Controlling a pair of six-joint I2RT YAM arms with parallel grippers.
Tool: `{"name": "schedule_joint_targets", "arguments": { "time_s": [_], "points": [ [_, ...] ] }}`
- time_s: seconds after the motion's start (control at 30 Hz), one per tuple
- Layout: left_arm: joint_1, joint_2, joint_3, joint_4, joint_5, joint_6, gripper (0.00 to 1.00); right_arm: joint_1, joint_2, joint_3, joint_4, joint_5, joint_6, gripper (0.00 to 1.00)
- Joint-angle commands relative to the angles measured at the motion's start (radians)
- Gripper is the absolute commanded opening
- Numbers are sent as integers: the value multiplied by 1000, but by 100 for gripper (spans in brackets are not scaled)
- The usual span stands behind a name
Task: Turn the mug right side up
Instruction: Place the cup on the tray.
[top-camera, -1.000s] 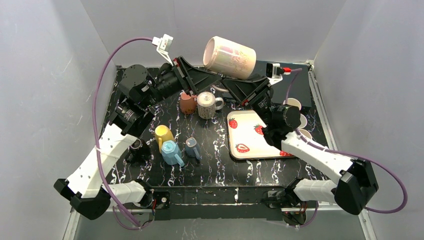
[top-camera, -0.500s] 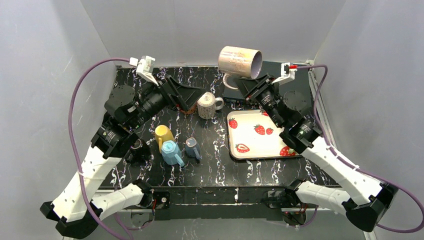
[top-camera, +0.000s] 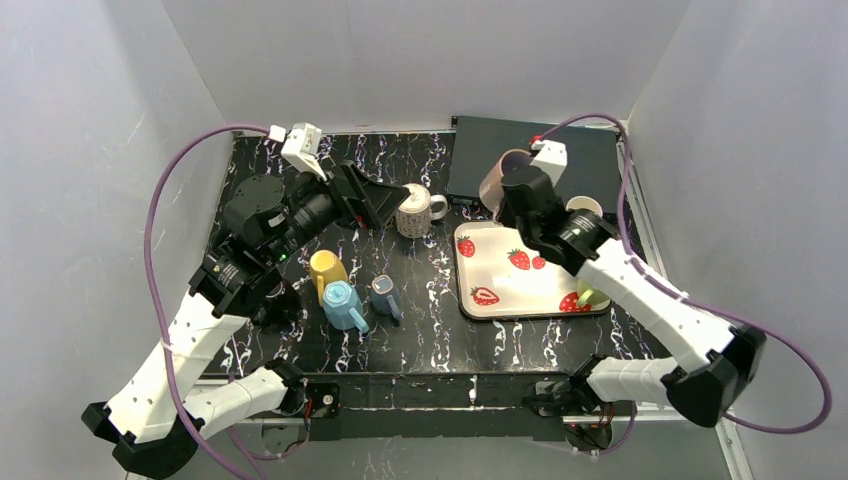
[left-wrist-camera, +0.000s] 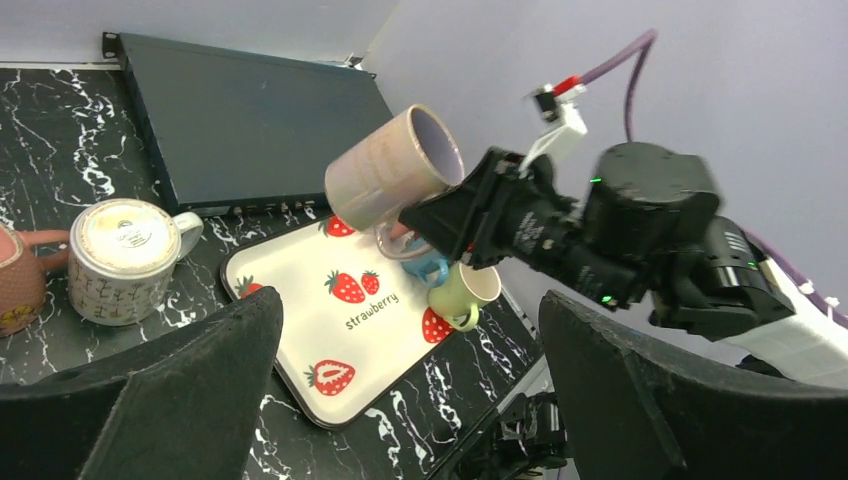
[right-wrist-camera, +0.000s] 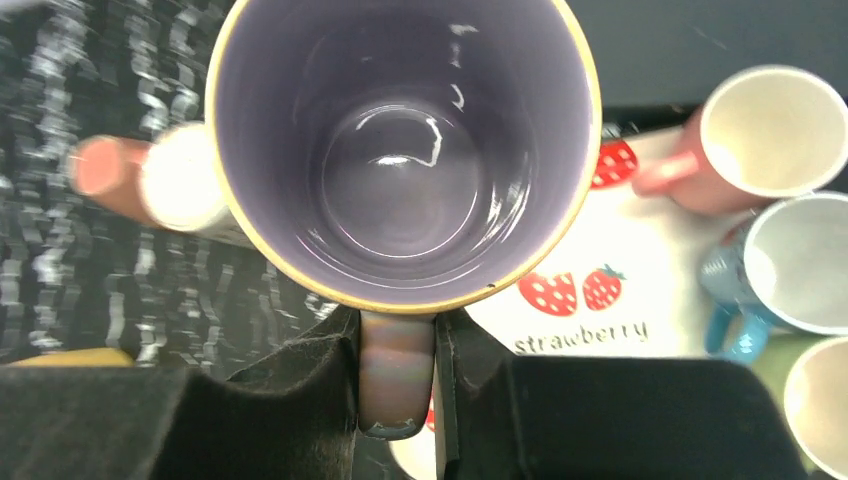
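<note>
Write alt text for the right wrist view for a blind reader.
The right gripper holds a purple-lined mug by its handle, the mouth facing the camera and filling much of the frame. Behind it lie a strawberry-printed tray and, at the right, a pink mug and a blue mug, both upright.

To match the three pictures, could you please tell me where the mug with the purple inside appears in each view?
Top external: the purple-lined mug is right of centre, tipped, just past the tray's far edge.
Left wrist: upper centre, tilted in the air above the tray.
Right wrist: fills the top centre, its handle in the right gripper.
Shared landmark: the strawberry tray.
</note>
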Motion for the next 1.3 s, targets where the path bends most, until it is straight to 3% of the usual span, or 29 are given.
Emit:
{"name": "schedule_joint_targets", "arguments": {
  "time_s": [0.0,0.33,0.53,1.1,1.27],
  "points": [
    [-2,-22,1,-14,-38,19,98,-2,90,74,-59,154,118,1],
    [-3,-49,-41,-45,-64,20,97,-3,303,58,-134,337,447,1],
    [-2,-70,-56,-78,-89,39,97,-29,396,63,-266,347,661,1],
    [-2,-53,-76,-129,-163,23,97,-103,353,-60,-362,291,801,1],
    [-2,-51,-74,-139,-173,21,97,-142,342,-105,-314,252,780,1]
  ]
}}
